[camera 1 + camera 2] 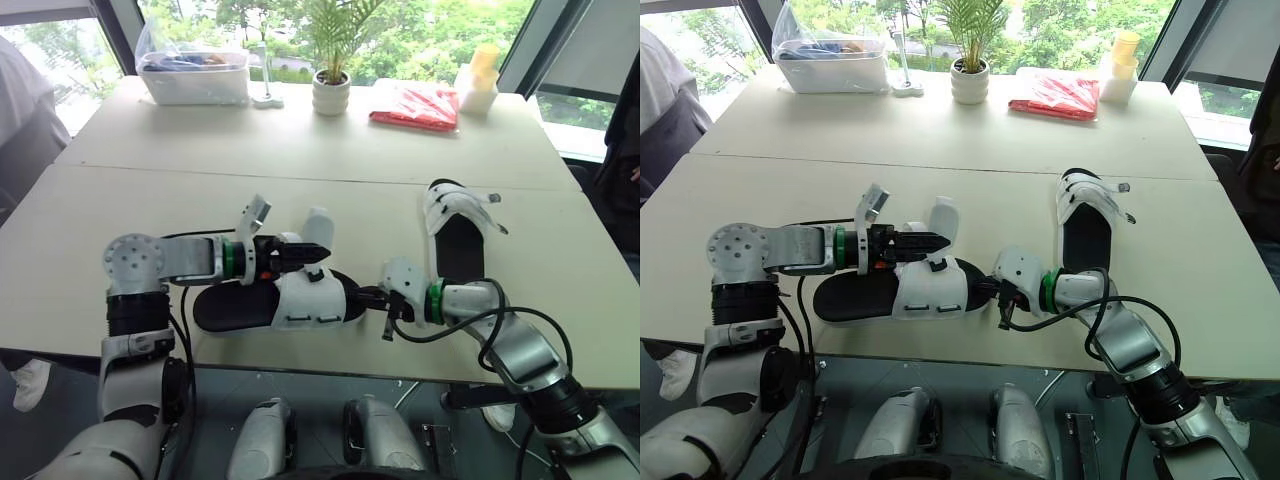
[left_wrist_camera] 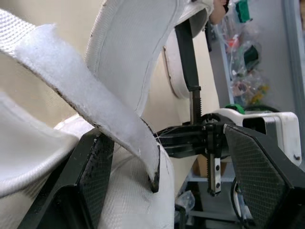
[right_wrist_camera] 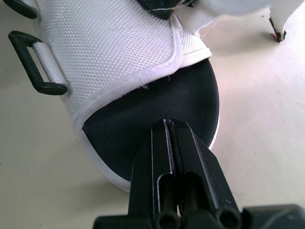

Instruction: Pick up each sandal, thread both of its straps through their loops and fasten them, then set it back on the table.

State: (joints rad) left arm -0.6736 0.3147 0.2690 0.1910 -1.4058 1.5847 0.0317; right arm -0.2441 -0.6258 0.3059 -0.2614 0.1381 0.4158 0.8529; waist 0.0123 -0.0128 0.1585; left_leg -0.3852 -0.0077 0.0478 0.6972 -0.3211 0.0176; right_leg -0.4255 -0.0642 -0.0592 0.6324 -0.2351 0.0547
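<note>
Left end effector (image 1: 315,256) is spread open, with a strap (image 2: 86,95) of the sandal (image 1: 305,300) lying against one finger. Right end effector (image 3: 167,125) is clenched tight, tip on the toe.

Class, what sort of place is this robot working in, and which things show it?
Probably an office or meeting room: pale tables pushed together, large windows onto trees, a potted plant and a storage bin.

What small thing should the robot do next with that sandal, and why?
Probably close the left gripper on the white strap. The strap stands loose between its open fingers, leaning on one. The shut right gripper sits on the toe of the near sandal, and the black loop is unthreaded.
</note>
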